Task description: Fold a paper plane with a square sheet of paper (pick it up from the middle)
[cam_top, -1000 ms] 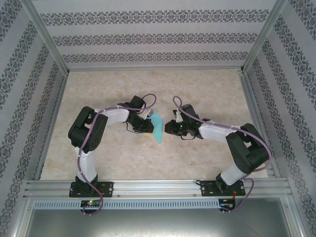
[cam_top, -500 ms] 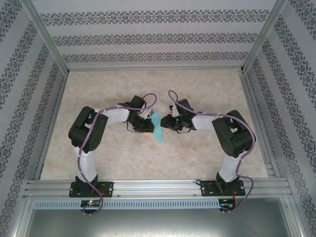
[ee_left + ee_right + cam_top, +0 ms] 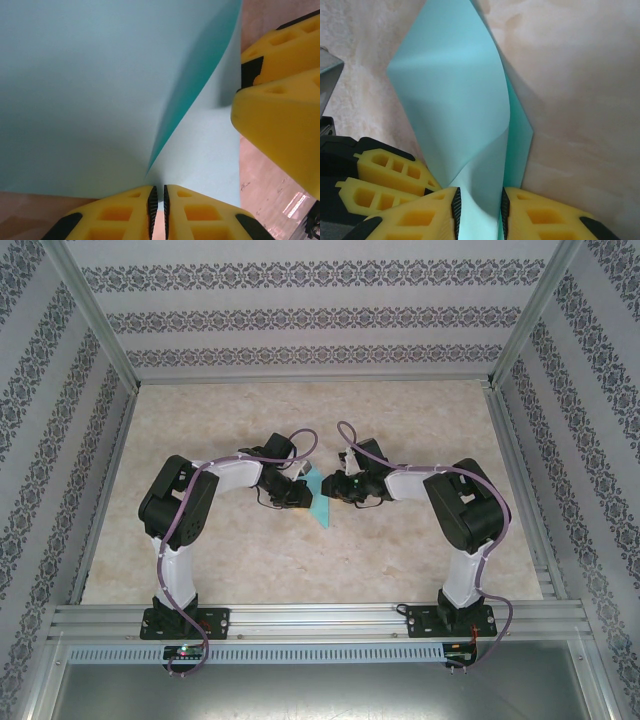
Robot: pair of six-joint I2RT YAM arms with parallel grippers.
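My left gripper (image 3: 158, 200) is pinched shut on the sheet of paper (image 3: 320, 508), which lies curled between the two grippers. The right gripper (image 3: 478, 210) straddles its edge, but I cannot tell whether it bites. The sheet looks light, floppy and easily creased, so I'd hold it close to the fold.

The right gripper (image 3: 337, 489) has slid left to the blue sheet of paper (image 3: 320, 510), which now sits between its jaws.
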